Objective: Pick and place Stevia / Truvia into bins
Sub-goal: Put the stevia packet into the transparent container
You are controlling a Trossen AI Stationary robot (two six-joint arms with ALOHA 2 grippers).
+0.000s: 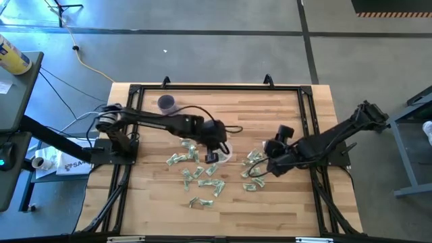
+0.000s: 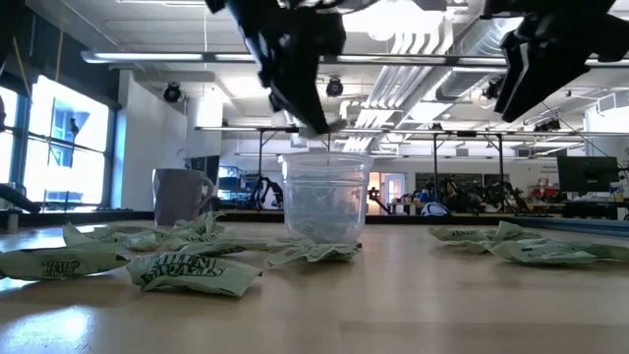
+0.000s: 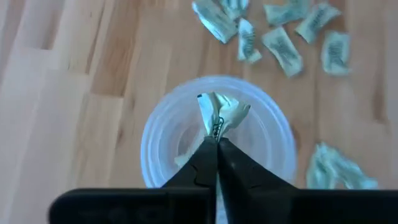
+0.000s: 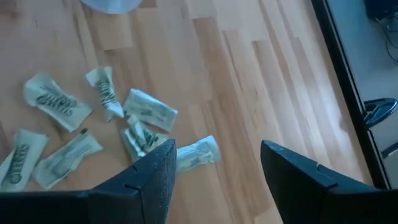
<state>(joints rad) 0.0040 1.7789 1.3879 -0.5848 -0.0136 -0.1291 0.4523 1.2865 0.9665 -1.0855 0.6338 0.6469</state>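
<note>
High view: the left gripper (image 1: 212,156) sits at frame centre over the clear cup (image 1: 226,151). The Stevia sachets (image 1: 196,174) lie scattered on the tabletop (image 1: 148,202) below centre, with a second cluster under the right gripper (image 1: 264,169) at centre right. The purple mug (image 1: 167,103) stands upper left.

Low view: the cup stands at centre, with crumpled sachets flat on either side. Expect them to be very light, soft and easily creased.

Left wrist view: the jaws are clamped on one sachet (image 3: 221,115) by its near end. Its long axis points away from the jaws, over the cup mouth. Pinch loose sachets across the short width, near one end.

Right wrist view: the jaws stand apart, holding nothing, above sachets (image 4: 196,152) lying at mixed angles.
</note>
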